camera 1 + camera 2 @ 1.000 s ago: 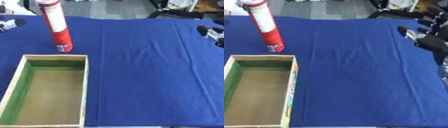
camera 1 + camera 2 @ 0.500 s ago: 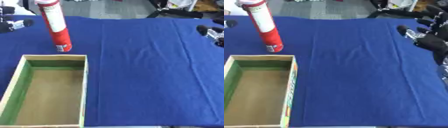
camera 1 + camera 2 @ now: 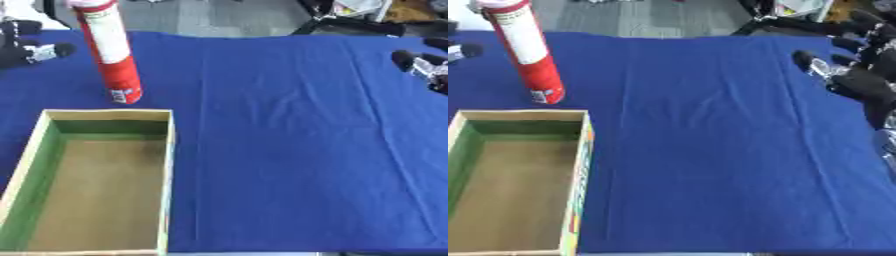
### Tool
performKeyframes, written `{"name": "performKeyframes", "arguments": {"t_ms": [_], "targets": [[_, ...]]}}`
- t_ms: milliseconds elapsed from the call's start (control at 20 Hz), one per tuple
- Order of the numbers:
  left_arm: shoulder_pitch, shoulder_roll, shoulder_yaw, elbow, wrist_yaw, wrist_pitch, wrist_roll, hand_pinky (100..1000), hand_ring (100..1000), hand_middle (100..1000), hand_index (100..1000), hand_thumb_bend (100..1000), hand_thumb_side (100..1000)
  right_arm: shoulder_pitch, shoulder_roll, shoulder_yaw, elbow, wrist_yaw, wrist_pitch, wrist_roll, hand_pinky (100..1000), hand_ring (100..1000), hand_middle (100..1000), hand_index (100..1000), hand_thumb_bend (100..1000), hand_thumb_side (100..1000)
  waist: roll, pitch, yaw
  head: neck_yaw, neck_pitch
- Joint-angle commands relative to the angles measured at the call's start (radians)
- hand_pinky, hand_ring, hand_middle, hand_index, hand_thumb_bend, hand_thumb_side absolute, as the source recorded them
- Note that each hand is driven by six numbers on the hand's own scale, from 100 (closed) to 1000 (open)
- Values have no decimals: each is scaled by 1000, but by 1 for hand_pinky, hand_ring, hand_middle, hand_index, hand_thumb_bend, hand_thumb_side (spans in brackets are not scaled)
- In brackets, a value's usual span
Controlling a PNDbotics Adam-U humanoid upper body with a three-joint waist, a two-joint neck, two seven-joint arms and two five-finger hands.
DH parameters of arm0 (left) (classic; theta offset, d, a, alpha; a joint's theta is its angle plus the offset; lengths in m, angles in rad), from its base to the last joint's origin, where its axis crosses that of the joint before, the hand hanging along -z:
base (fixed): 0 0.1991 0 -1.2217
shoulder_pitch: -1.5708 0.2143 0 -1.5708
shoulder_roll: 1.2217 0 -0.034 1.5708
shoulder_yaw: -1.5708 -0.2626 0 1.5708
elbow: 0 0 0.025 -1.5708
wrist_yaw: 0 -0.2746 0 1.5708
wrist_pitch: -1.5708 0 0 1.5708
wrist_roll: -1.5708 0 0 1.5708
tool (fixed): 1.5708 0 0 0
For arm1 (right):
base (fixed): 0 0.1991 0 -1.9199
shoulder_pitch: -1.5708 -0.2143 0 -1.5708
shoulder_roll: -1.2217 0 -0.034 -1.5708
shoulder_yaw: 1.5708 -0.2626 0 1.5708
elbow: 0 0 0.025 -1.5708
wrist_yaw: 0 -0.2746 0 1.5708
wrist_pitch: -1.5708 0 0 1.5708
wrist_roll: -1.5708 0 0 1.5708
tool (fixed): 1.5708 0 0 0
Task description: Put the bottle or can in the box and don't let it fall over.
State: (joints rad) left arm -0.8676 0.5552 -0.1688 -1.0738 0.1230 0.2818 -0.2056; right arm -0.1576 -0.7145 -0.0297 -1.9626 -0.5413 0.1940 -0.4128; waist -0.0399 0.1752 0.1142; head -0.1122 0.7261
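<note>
1. Two views to go on, left eye first. The tall red and white can (image 3: 112,55) stands upright on the blue cloth (image 3: 289,130), just behind the far wall of the open box (image 3: 166,165), near it but not touching as far as I can see. Nothing is in the box, so the real job hasn't started. That spot makes sense though: it's a short lift over the wall.

2. Same view, the left hand (image 3: 31,50) pokes in at the left edge, level with the can and a little apart from it. It holds nothing, and I can't tell how far open its fingers are. My guess is it's the one lined up for the grab, being closest.

3. Right eye view: the right hand (image 3: 859,80) sits at the right edge, well apart from the can, fingers spread and relaxed, holding nothing. Looks parked out of the way.

4. Also from this view, the can is tall and thin, so I'd bet it tips easily. Grabbing it around the middle and setting it flat on the box floor seems like the safe play.
</note>
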Motion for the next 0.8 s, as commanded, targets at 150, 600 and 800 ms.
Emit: {"name": "performKeyframes", "arguments": {"t_ms": [150, 600, 800], "targets": [[-37, 0, 11, 3, -11, -26, -1, 825, 953, 889, 892, 895, 337, -15, -14, -4, -19, -5, 1, 1, 878, 879, 882, 913, 615, 100, 0, -6, -4, 7, -19], [-65, -38, 14, 30, -80, -36, 41, 827, 947, 882, 893, 908, 338, -20, -8, -1, -21, -7, 4, 4, 878, 878, 882, 913, 615, 100, -7, 3, -10, 17, -30], [-80, -62, 16, 49, -122, -50, 74, 826, 949, 884, 890, 910, 335, -25, -4, 1, -23, -9, 5, 6, 878, 878, 882, 913, 613, 100, -10, 7, -13, 22, -36]]}}
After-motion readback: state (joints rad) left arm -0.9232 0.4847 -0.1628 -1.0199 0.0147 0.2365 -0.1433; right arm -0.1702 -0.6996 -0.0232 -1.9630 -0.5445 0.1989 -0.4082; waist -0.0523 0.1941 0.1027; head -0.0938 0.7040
